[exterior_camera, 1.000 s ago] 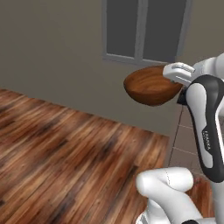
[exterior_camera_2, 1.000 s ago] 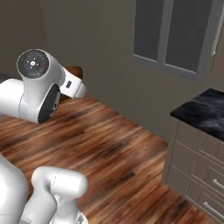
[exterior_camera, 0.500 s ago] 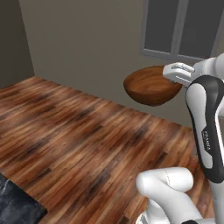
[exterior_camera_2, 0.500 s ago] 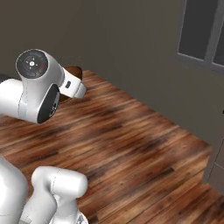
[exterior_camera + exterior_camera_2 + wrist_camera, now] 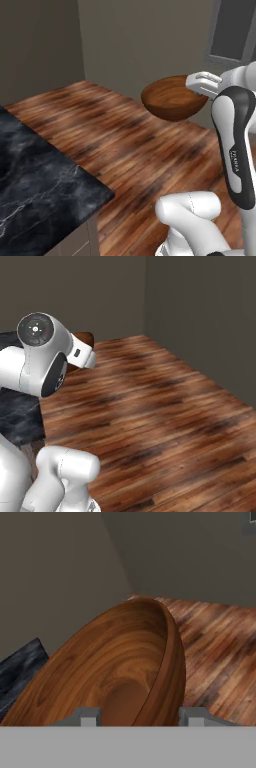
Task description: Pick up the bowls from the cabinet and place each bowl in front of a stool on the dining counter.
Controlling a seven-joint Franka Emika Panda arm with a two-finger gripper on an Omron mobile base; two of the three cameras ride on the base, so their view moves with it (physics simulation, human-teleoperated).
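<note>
The carrying step is judged to be in hand: the glossy reddish-brown wooden round bowl (image 5: pixel 174 98) is held aloft by the claw (image 5: pixel 141 716), clamped at its rim, with one tip seen inside the bowl and one outside in the hand view. The bowl is carried high above the striped wooden floor (image 5: pixel 125 140), tilted slightly, clear of everything.

A corner of the black white-veined marble counter (image 5: pixel 35 190) is seen at 8 o'clock in the left base view and at 9 o'clock in the hand view, well apart from the bowl. The next move is judged to call for the base to be brought alongside that counter, and then for the bowl to be lowered level onto its top in front of a stool.

No stool is shown in any view, so the exact placing spot cannot be told. The second bowl and the cabinet are out of view. In the right base view the bowl is almost wholly hidden behind the white arm (image 5: pixel 42 356); only a brown edge shows.
</note>
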